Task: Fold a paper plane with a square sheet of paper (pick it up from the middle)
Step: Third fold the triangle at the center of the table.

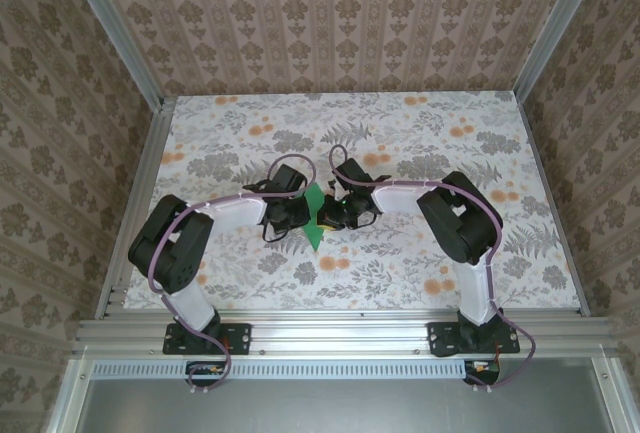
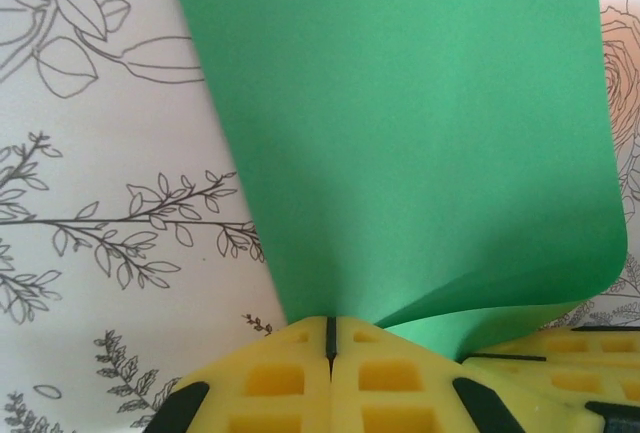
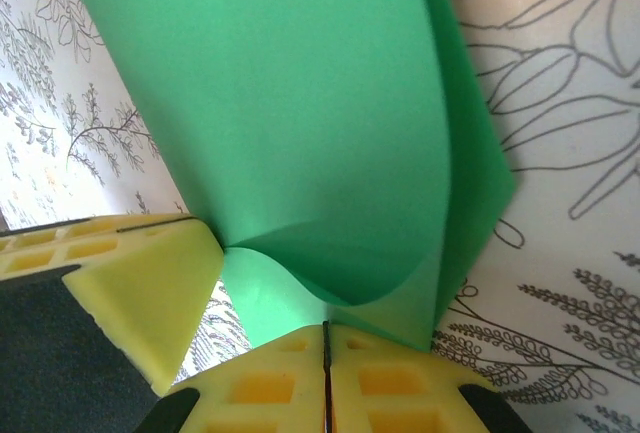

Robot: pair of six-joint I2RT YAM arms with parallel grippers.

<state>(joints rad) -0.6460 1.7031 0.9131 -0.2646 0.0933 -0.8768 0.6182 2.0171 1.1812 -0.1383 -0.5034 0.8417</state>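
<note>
Between both clamped jaws, green paper [image 1: 316,217] curls.

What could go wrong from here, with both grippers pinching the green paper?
Tearing: the left gripper and right gripper both pinch the green paper close together, so pulling apart could rip it.
Stray crease: the paper curls in a loose bend beside the right gripper, so pressing it down now might set a crooked fold.
Slipping: each gripper seems to hold just a small bit of paper.

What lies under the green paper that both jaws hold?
The flowered table shows around the green paper. The patch directly beneath is covered, so anything there cannot be seen.
</note>
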